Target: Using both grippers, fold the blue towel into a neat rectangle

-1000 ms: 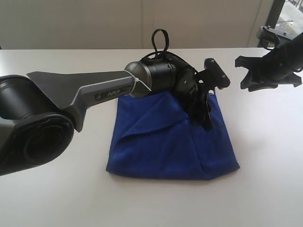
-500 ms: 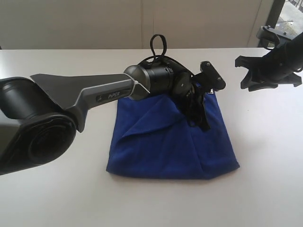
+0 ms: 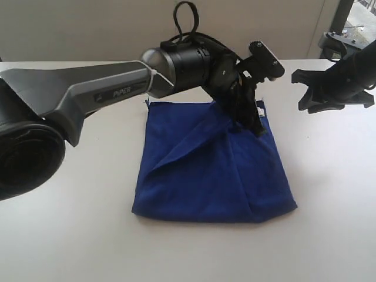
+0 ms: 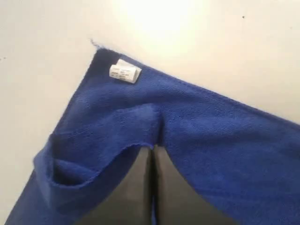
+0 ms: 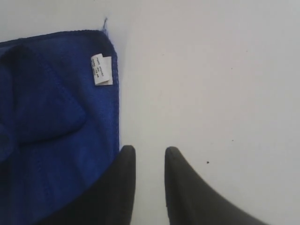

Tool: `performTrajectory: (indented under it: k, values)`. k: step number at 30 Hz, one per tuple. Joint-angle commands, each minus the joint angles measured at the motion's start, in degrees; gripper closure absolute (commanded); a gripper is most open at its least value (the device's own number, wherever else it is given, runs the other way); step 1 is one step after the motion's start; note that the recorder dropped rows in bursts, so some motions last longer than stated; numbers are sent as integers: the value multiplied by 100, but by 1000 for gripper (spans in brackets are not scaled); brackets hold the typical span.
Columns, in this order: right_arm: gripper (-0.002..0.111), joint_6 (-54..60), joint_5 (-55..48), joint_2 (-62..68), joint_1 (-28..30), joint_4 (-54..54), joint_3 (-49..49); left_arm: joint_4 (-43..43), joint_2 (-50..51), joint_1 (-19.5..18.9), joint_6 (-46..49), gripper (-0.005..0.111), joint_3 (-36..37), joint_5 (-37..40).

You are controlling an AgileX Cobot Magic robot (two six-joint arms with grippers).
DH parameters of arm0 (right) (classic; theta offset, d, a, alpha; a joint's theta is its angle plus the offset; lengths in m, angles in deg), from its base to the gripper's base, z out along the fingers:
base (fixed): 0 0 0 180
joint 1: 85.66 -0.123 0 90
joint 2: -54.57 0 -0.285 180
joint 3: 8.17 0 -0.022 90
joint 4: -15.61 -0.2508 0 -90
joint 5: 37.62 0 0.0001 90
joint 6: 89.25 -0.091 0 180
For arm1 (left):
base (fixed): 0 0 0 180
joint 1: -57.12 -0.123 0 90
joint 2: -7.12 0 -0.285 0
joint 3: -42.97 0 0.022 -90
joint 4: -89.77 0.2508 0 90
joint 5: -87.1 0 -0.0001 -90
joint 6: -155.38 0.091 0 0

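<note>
Clearly, left hand point(image 4: 151, 151) grips blue towel point(image 4: 220, 140) at edge.

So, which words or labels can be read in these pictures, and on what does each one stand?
"PiPER": on the grey shell of the left arm.
White label on the blue towel: printed lines, too small to read.
No other text shows.

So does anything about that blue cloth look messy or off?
Yes. The blue towel is folded unevenly: a slanted flap crosses its top and its near edge runs crooked. The left gripper pinches up a ridge near the white label. Nothing looks torn.
</note>
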Motion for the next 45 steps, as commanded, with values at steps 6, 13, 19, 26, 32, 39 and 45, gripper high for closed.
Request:
performTrajectory:
  k: [6, 13, 19, 26, 32, 39, 45]
  values:
    - [86, 507, -116, -24, -34, -675, -26, 315, -289, -404, -129, 107, -21, 1630]
    - [86, 1117, -9, 43, -555, -1219, -26, 639, -439, -979, -249, 107, -21, 2366]
    - [81, 1117, 727, 304, -1024, -1193, -26, 628, -489, -1419, -233, 107, -21, 2513]
    - [70, 1079, 1281, 594, -1215, -1170, -26, 801, -489, -1613, -208, 107, -7, 2523]
    - [70, 1079, 1580, 621, -1215, -1180, -26, 801, -489, -1794, -139, 107, -7, 2702]
    - [70, 1079, 1693, 826, -1215, -1441, -26, 779, -413, -1806, -117, 107, -7, 2689]
    - [70, 1125, 1707, 829, -1250, -1977, -2, 740, -277, -1806, -76, 107, -7, 2830]
